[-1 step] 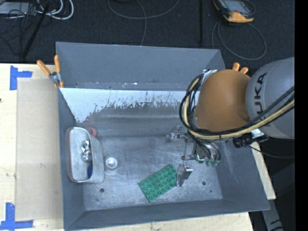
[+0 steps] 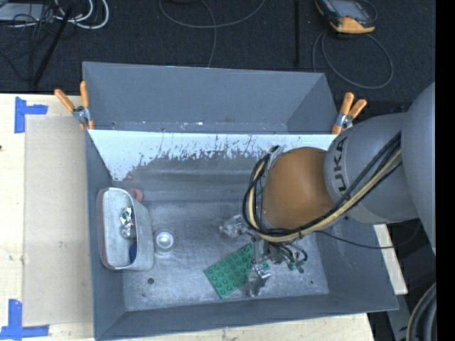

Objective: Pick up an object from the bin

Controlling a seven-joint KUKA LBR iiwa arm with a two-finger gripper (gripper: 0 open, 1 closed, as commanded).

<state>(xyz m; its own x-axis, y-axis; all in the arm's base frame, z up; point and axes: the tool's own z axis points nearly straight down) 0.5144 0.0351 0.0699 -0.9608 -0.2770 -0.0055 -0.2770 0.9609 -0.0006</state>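
Observation:
A flat green studded building plate (image 2: 229, 271) lies tilted on the bin floor near the front, right of the middle. My gripper (image 2: 257, 275) hangs low over the plate's right edge, its fingertips at or just above that edge. A small clear, crumpled piece (image 2: 232, 226) lies just behind the plate, to the left of the gripper.
A silver metal tin (image 2: 124, 229) with a shiny item inside lies at the bin's left wall. A small round silver cap (image 2: 164, 241) sits beside it. The arm's orange cover and looped cables hang over the bin's right half.

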